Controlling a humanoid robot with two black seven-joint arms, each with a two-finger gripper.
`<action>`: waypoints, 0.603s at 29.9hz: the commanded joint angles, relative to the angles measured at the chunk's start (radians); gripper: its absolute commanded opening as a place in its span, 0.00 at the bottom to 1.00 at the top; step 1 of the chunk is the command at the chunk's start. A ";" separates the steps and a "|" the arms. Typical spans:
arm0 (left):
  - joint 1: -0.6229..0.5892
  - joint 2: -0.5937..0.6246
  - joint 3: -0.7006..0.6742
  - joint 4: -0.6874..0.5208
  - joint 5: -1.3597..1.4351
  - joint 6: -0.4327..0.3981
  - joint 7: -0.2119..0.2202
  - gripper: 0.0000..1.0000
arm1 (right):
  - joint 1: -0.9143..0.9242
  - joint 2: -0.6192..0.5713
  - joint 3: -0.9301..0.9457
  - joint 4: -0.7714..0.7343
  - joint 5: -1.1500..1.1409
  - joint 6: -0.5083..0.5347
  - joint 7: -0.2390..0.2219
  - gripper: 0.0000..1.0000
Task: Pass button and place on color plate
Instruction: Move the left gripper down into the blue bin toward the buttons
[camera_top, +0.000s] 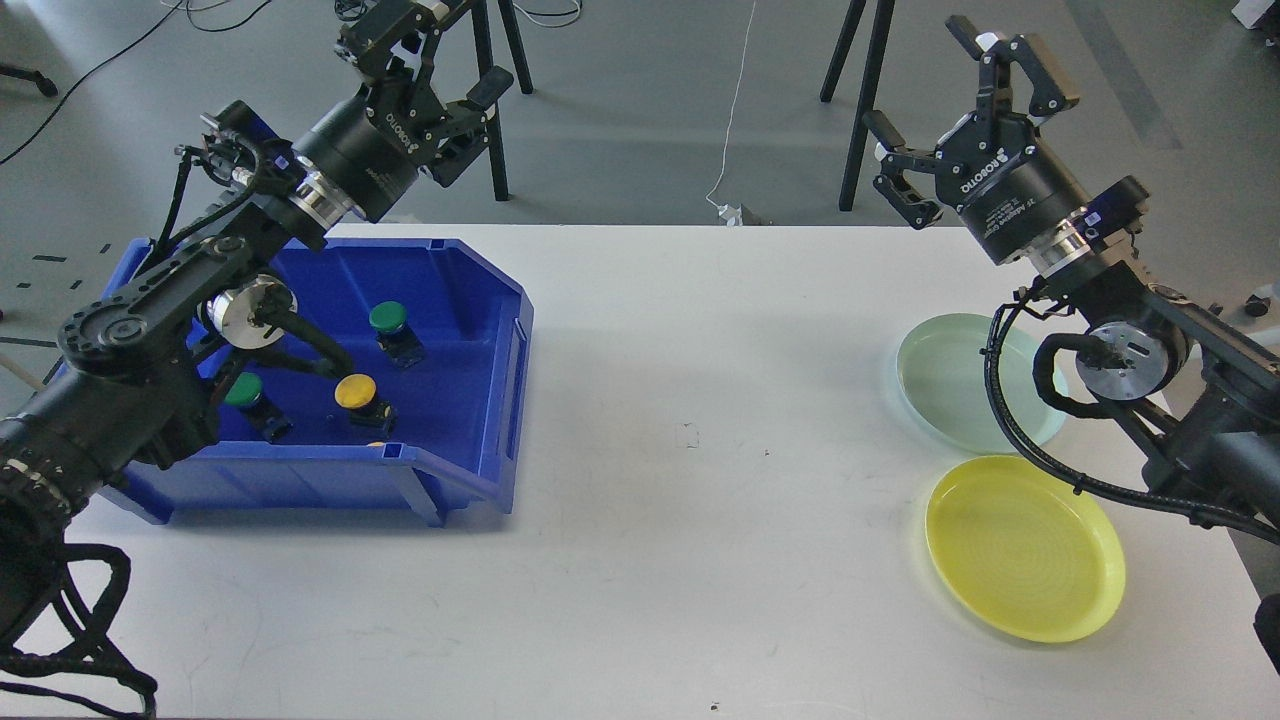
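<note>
Inside the blue bin at the left lie a green button, a second green button and a yellow button. A yellow plate and a pale green plate rest on the table's right side. My left gripper is raised above the bin's far edge, fingers spread wide, nothing between them. High over the back right of the table, my right gripper is open and empty as well.
The white table stretches between bin and plates. Beyond its far edge stand black stand legs and a white cable on the grey floor. My left arm covers part of the bin's left side.
</note>
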 joint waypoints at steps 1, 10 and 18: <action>0.004 0.005 -0.009 -0.001 0.000 0.000 0.000 0.85 | -0.022 0.002 0.044 0.001 0.000 0.000 0.000 0.99; 0.064 -0.008 -0.017 -0.121 -0.045 0.000 0.000 0.86 | -0.024 0.018 0.037 -0.013 0.000 0.000 0.000 0.99; 0.102 0.297 -0.011 -0.619 0.187 0.000 0.000 0.86 | -0.024 0.031 0.037 -0.016 0.000 0.000 0.000 0.99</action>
